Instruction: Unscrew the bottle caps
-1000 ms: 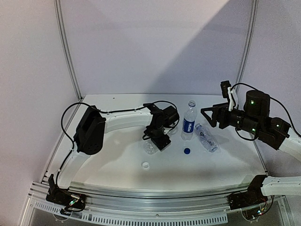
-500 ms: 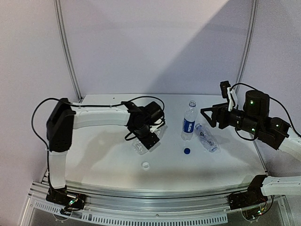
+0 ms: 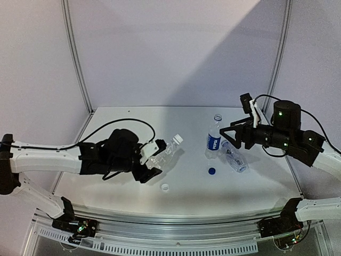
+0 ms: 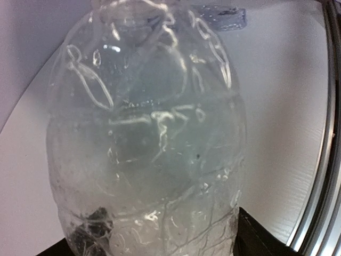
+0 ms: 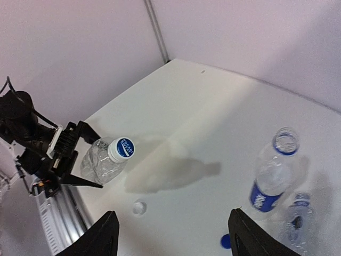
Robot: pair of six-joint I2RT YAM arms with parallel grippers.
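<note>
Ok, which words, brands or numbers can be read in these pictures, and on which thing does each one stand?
Blue label on the upright bottle: white lettering running along it, reading "PEPSI".
White cap on the tilted bottle: round blue print with small lettering, too small to read.
Nothing else shows any text.

We read one word for certain. On the upright bottle (image 3: 214, 128), the blue label (image 3: 213, 142) bore "PEPSI" in white lettering. The left bottle (image 3: 164, 153) had blue print on its white cap (image 5: 122, 149), too small to read.
</note>
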